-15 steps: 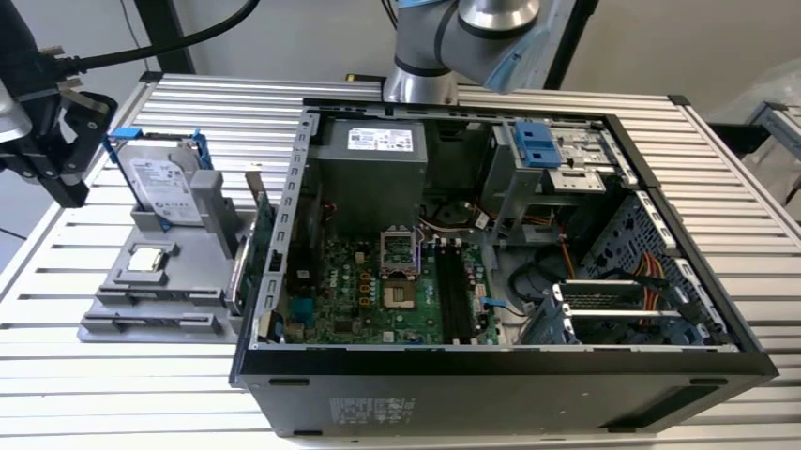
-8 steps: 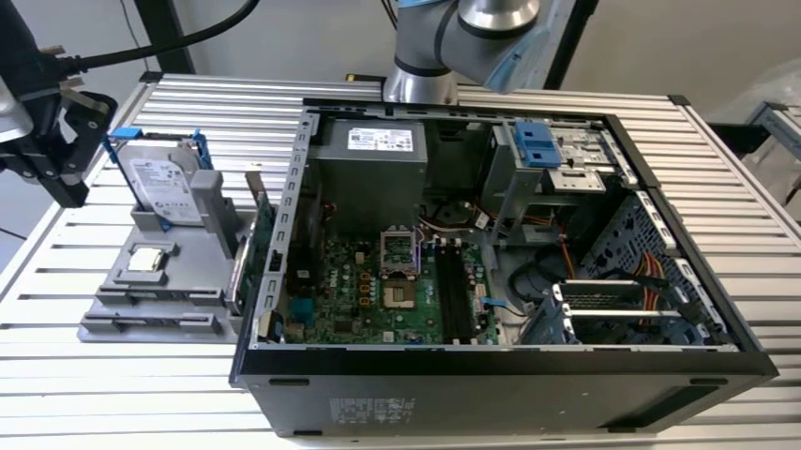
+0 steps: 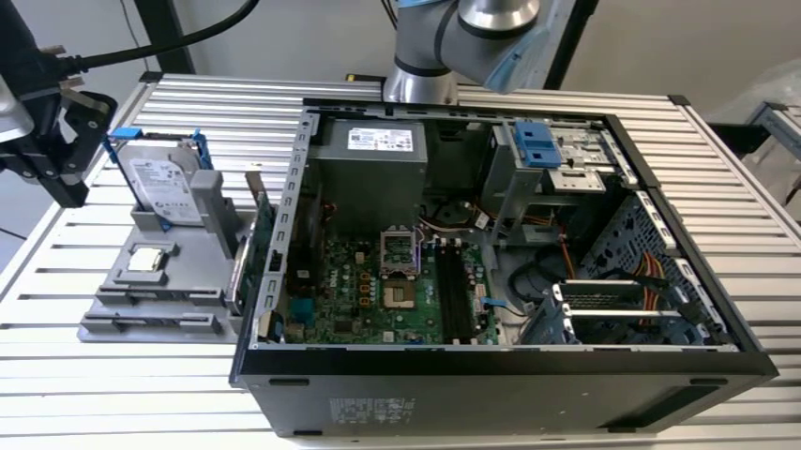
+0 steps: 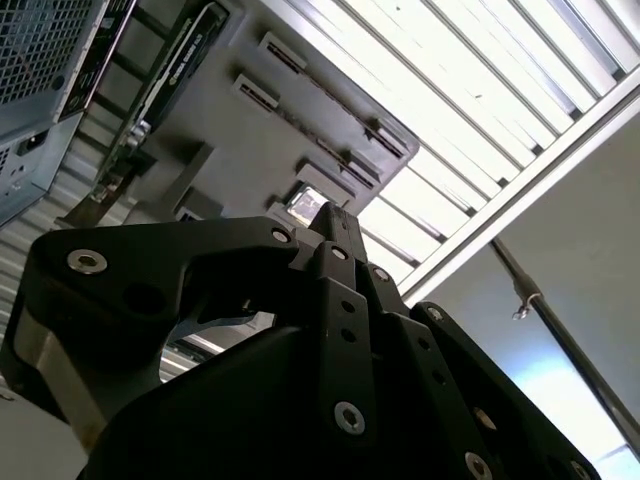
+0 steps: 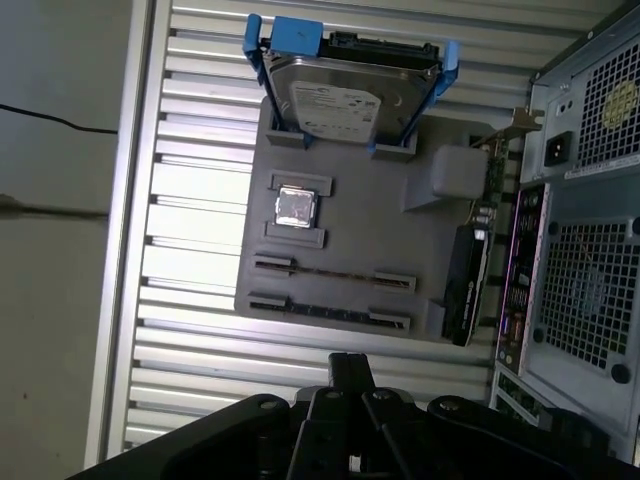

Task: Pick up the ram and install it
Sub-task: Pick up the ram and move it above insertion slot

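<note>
The black gripper (image 5: 350,368) hangs over the grey holder (image 5: 360,220) beside the open computer case (image 3: 501,370); it is closed. The ram (image 5: 328,312) stands on edge in a holder slot, not yet picked up. The approach appears to be in hand, and a grasp calls for squaring up on that thin edge.

**Silver, Grey, Blue**

The desk (image 3: 126,394) is silver with ribbed parallel stripes. At nine o'clock in the exterior view, a plain grey tray (image 3: 201,286) carries a silver hard drive (image 3: 163,183) with blue rails and a silver processor chip (image 3: 150,258). The computer case (image 3: 501,389) is black, its motherboard (image 3: 356,295) green, its latch (image 3: 535,142) blue. The tool (image 5: 350,365) is black.
</note>
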{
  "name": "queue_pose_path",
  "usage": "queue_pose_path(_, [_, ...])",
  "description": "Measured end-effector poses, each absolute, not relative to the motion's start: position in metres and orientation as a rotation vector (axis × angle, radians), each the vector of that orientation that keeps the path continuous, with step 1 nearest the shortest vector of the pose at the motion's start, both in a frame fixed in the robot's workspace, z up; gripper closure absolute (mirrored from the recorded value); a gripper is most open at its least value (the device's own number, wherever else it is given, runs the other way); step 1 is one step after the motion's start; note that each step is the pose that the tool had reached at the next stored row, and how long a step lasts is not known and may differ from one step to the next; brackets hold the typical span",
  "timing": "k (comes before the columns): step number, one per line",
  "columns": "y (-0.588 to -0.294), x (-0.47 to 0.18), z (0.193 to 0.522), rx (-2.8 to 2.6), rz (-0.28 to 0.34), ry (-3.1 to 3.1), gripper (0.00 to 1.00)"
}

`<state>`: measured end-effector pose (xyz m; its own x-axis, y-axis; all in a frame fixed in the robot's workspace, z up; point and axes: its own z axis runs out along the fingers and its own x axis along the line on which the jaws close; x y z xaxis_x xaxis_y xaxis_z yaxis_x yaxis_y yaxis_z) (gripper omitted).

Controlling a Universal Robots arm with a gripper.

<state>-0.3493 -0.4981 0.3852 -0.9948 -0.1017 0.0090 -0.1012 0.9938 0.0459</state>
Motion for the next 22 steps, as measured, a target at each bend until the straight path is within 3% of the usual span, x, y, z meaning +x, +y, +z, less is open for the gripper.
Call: queue_pose_path(22, [-0.4981,-0.3493,0.3852,0.223,-0.071,-3.121,1.0])
